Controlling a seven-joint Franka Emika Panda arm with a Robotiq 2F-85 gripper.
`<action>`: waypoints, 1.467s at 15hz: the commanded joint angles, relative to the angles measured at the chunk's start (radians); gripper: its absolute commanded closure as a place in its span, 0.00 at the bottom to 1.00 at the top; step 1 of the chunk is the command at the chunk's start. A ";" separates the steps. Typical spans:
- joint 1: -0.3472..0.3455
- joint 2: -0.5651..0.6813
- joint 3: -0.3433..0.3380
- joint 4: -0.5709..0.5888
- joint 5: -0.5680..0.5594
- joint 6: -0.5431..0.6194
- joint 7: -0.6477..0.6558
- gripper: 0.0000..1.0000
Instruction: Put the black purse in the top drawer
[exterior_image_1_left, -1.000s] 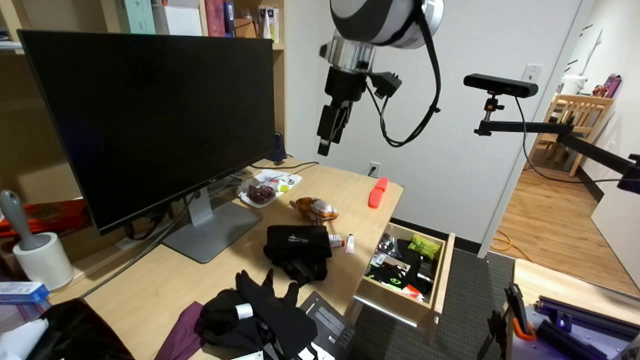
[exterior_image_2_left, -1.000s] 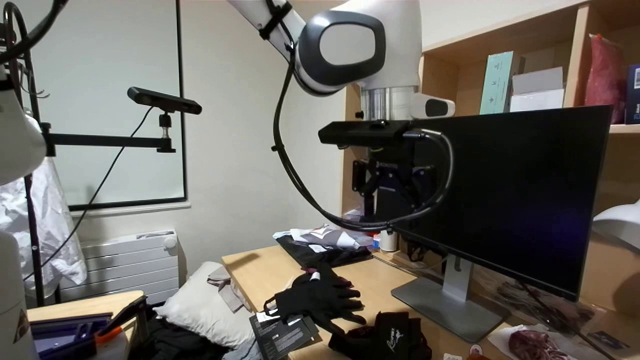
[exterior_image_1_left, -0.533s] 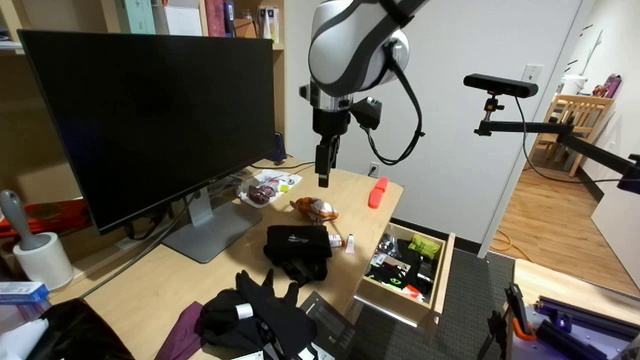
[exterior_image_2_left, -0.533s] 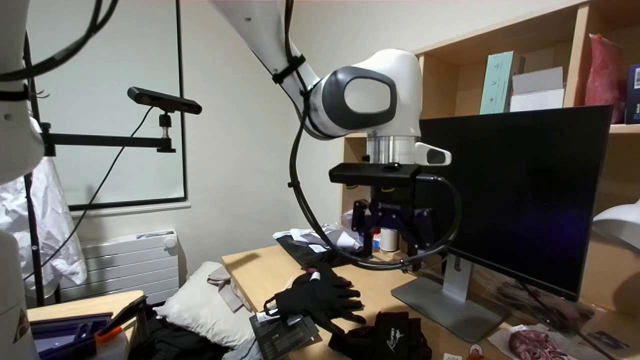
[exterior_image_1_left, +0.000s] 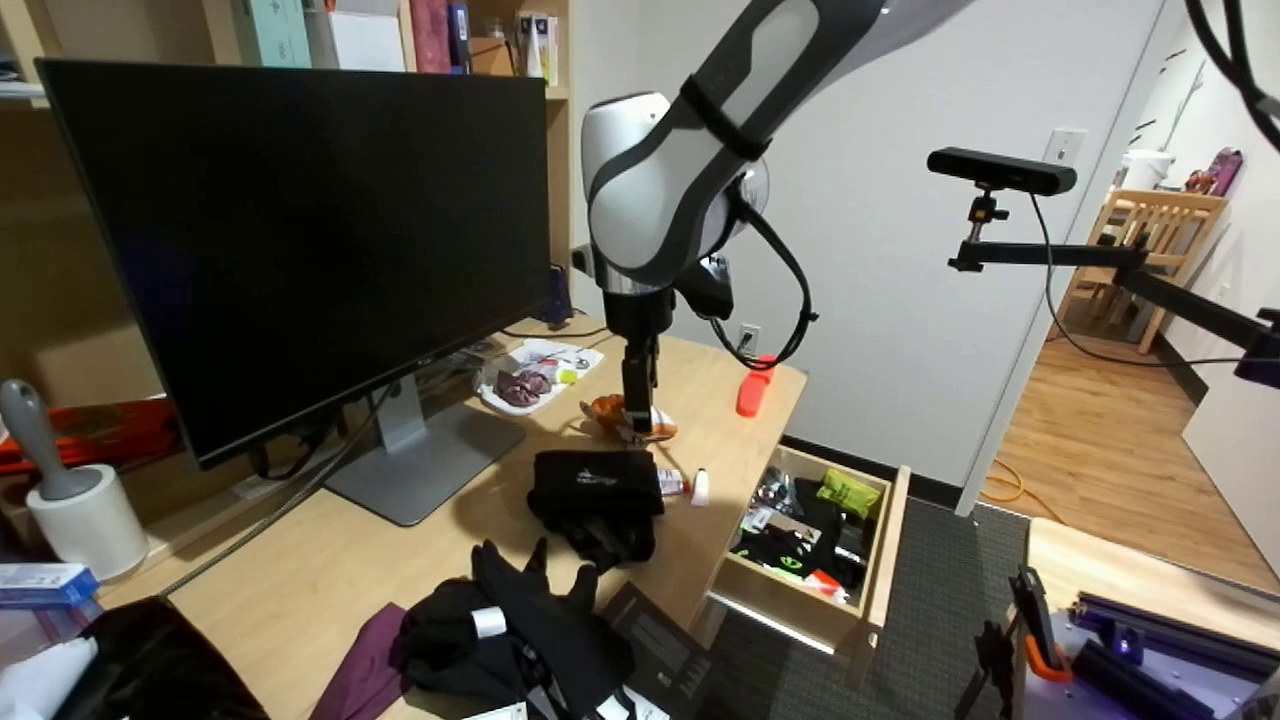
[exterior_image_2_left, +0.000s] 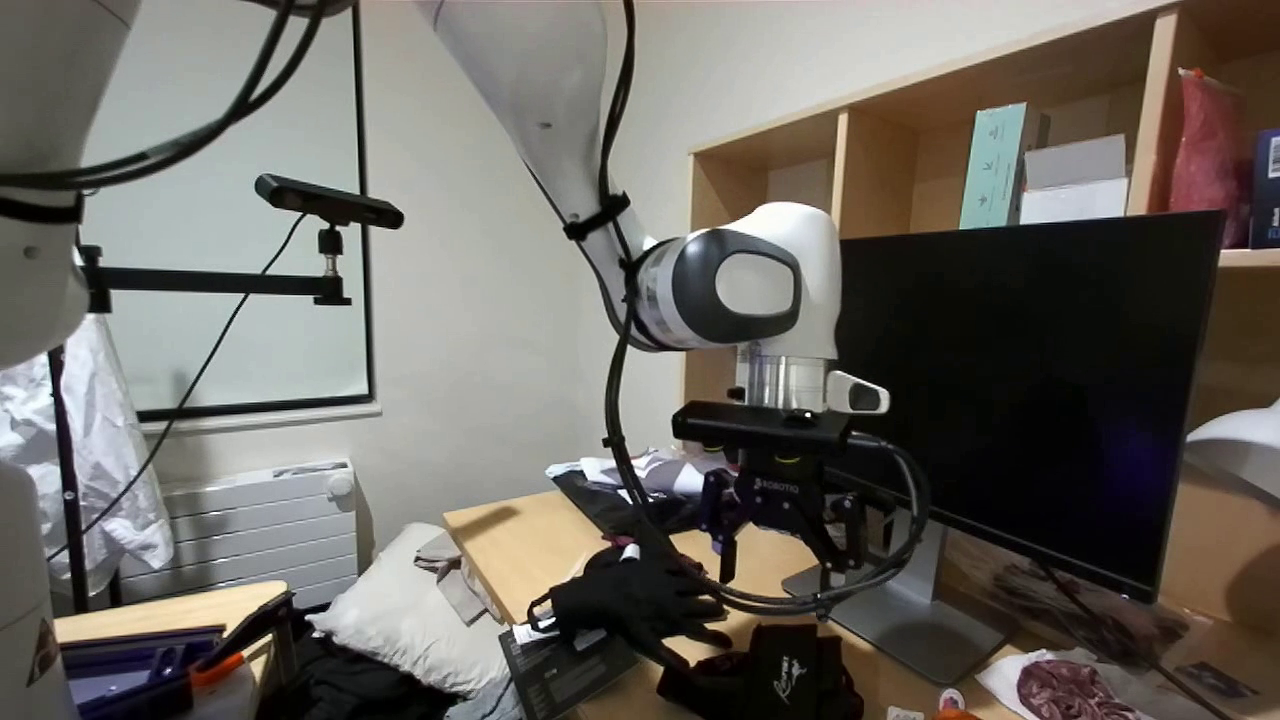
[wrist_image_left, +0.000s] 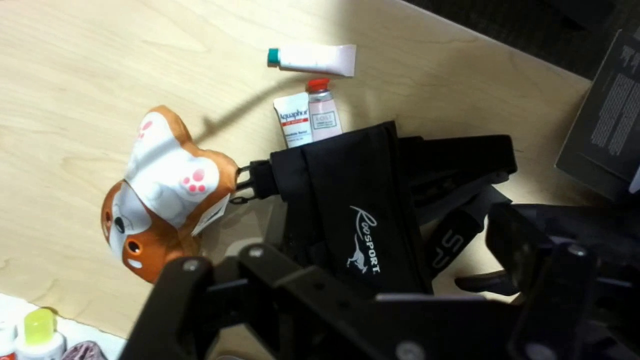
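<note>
The black purse (exterior_image_1_left: 597, 485) lies on the desk, a small boxy black bag with a white RooSport logo. It also shows at the bottom of an exterior view (exterior_image_2_left: 790, 675) and in the middle of the wrist view (wrist_image_left: 345, 195), with its strap folded beside it. My gripper (exterior_image_1_left: 638, 425) points down above the desk, close to the purse. Its fingers are spread and empty in an exterior view (exterior_image_2_left: 777, 580), and in the wrist view (wrist_image_left: 387, 234) they appear on either side of the purse. The top drawer (exterior_image_1_left: 886, 560) is pulled open with mixed items inside.
An orange-and-white plush dog (wrist_image_left: 170, 185) and small tubes (wrist_image_left: 317, 59) lie beside the purse. A black glove heap (exterior_image_1_left: 520, 630) and a dark flat box (wrist_image_left: 602, 120) lie nearer the desk's front. The monitor (exterior_image_2_left: 1020, 400) stands close behind. A red item (exterior_image_1_left: 757, 385) lies near the edge.
My arm and gripper have come down steadily from high above the desk, and in an exterior view moved slightly left toward the purse. The purse and drawer have not moved.
</note>
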 joint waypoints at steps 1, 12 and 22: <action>-0.022 0.011 0.025 0.007 0.000 -0.003 -0.002 0.00; -0.019 0.090 0.039 0.023 -0.050 0.057 -0.032 0.00; -0.052 0.262 0.107 0.078 -0.072 0.324 -0.145 0.00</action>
